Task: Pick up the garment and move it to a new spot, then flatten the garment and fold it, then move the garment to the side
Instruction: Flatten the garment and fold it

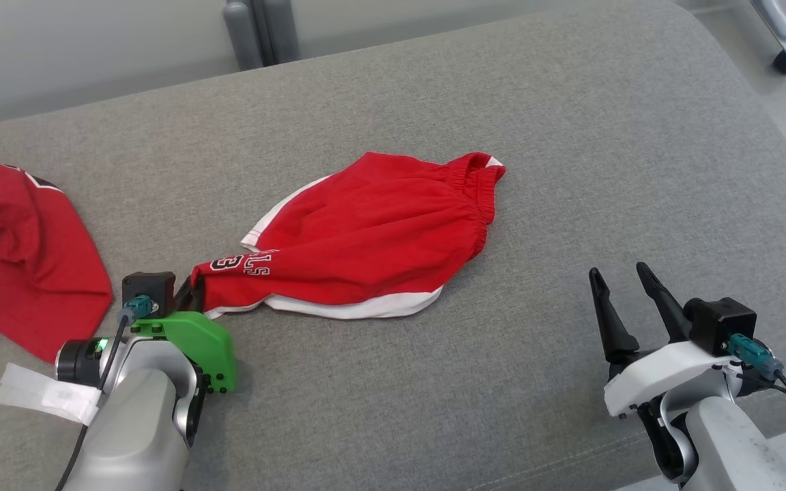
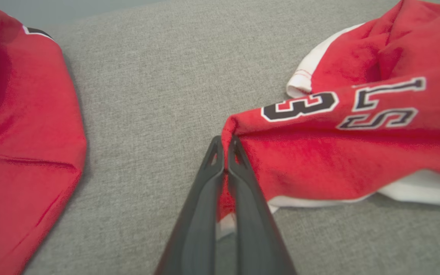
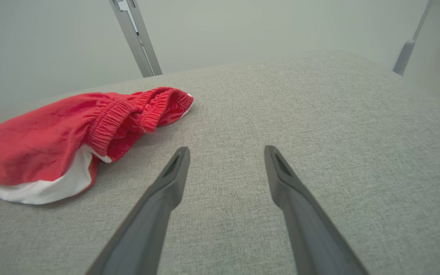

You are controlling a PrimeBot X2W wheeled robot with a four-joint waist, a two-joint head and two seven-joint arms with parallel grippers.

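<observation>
Red shorts [image 1: 372, 232]: crumpled mid-cushion [image 1: 570, 136], one leg corner pinched in the closed left pincer [image 2: 225, 146]. Right pincer [image 1: 618, 271]: spread wide, empty, well apart. Risk: the thin corner grip may slip on lifting; dragging left could snag the nearby jersey [image 1: 18, 252].

The left gripper [image 2: 225, 147], two long dark fingers ahead of a green plastic wrist cover [image 1: 195, 341] and pale grey forearm [image 1: 137, 423], pinches tight on a corner of the red shorts [image 1: 366, 225]. The right gripper [image 1: 617, 271], on a white wrist shell [image 1: 659, 372], points forward, fingers spread wide, holding nothing.
</observation>
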